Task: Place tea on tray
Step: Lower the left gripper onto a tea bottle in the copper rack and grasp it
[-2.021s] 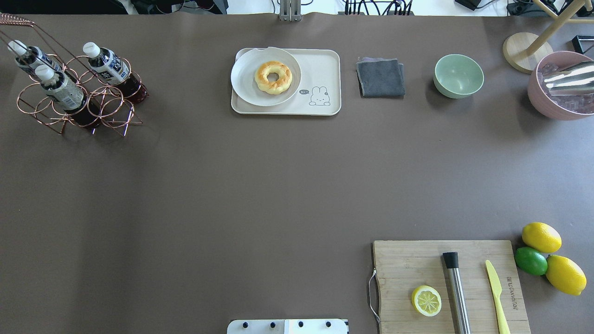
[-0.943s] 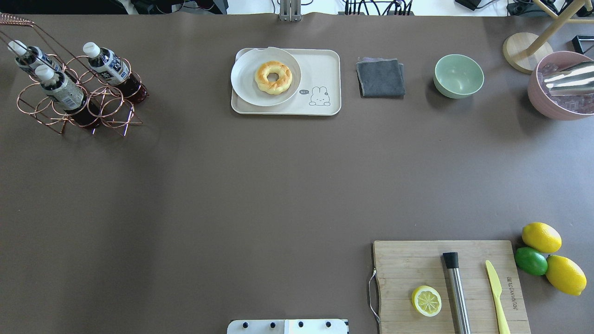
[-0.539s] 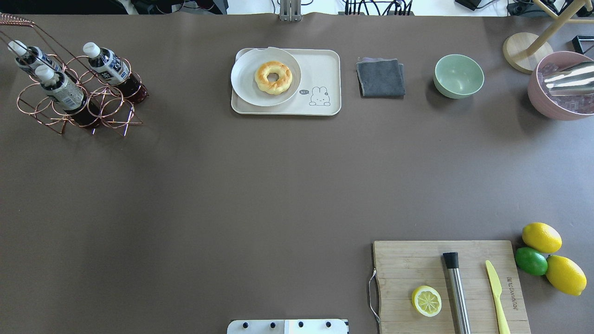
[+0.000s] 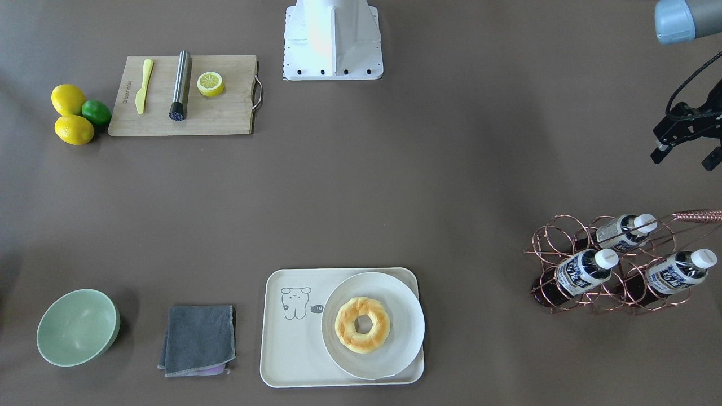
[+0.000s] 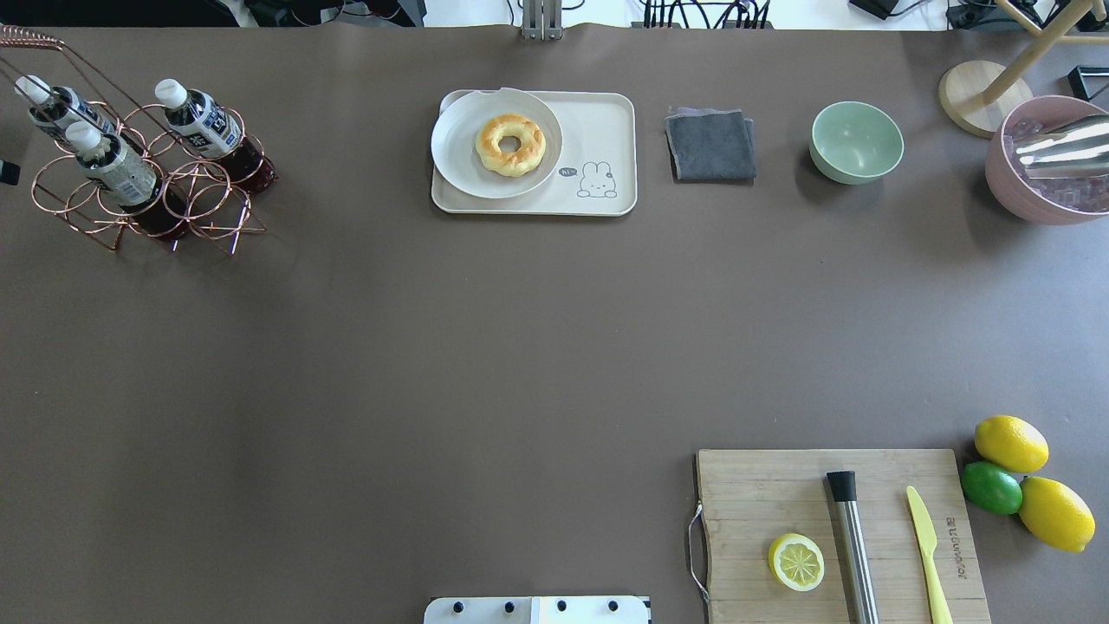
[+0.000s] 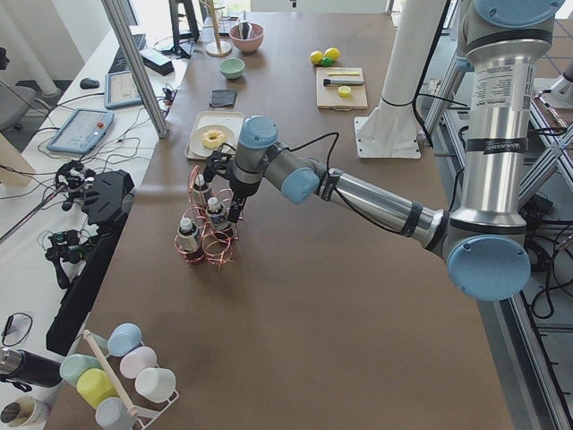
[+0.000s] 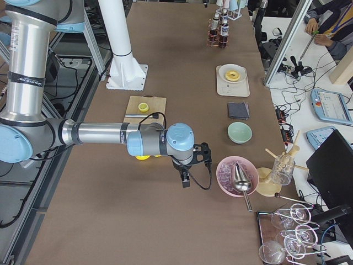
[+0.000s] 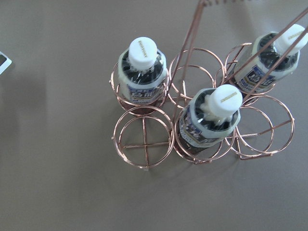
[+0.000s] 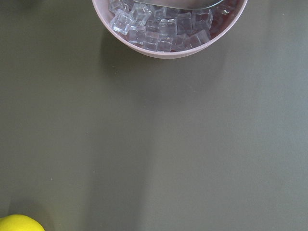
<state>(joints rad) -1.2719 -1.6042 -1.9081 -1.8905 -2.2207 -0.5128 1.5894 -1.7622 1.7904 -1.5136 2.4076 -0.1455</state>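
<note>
Three tea bottles stand tilted in a copper wire rack [image 5: 199, 204] at the far left: one [image 5: 206, 120] on the rack's right, one [image 5: 111, 165] in front, one [image 5: 54, 106] at the back. The left wrist view looks straight down on them [image 8: 211, 115]. The cream tray [image 5: 602, 130] with the rabbit drawing lies at the far middle. My left gripper [image 4: 683, 159] is open and empty, hovering just short of the rack. My right gripper [image 7: 187, 175] shows only in the exterior right view, beside the pink bowl; it is open.
A white plate [image 5: 459, 156] with a donut [image 5: 510, 145] fills the tray's left half. A grey cloth [image 5: 710, 145], green bowl [image 5: 856, 141] and pink ice bowl [image 5: 1040, 173] lie to its right. A cutting board [image 5: 754, 494] with lemon half, muddler and knife sits front right.
A black tip of my left gripper has come into the overhead view at the left edge beside the rack. Nothing on the table has moved.
</note>
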